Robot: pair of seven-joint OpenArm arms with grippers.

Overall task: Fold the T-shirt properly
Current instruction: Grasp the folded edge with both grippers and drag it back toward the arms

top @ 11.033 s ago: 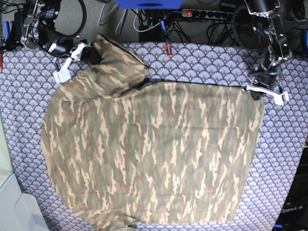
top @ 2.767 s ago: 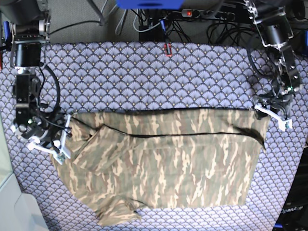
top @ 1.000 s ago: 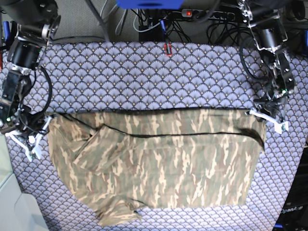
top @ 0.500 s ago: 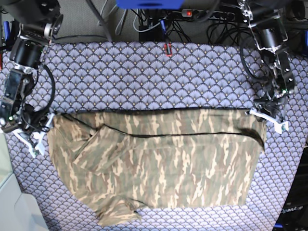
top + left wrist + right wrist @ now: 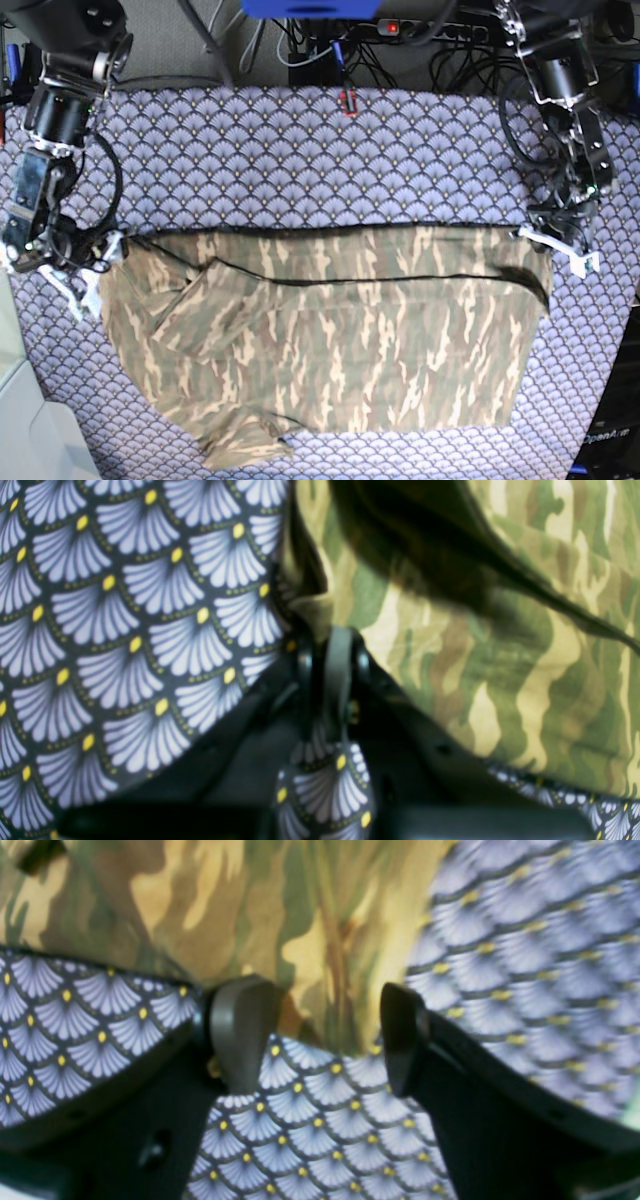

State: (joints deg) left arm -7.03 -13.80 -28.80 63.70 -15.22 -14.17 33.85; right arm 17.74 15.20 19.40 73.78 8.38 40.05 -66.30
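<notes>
One T-shirt (image 5: 330,335) lies lengthwise left-to-right; left gripper (image 5: 557,245) pinches its corner, right gripper (image 5: 88,275) gapes wide.

Base view: even, diffuse overhead light, no glare, only faint shadows along the T-shirt (image 5: 330,330) folds; moderately sharp, slightly grainy. Left wrist view: soft focus throughout, a dark smeared shadow across the upper cloth, the black foreground underexposed. Right wrist view: strong blur on the right-hand table cloth (image 5: 525,965); nearer pattern at lower centre crisper; warm colour cast.
</notes>
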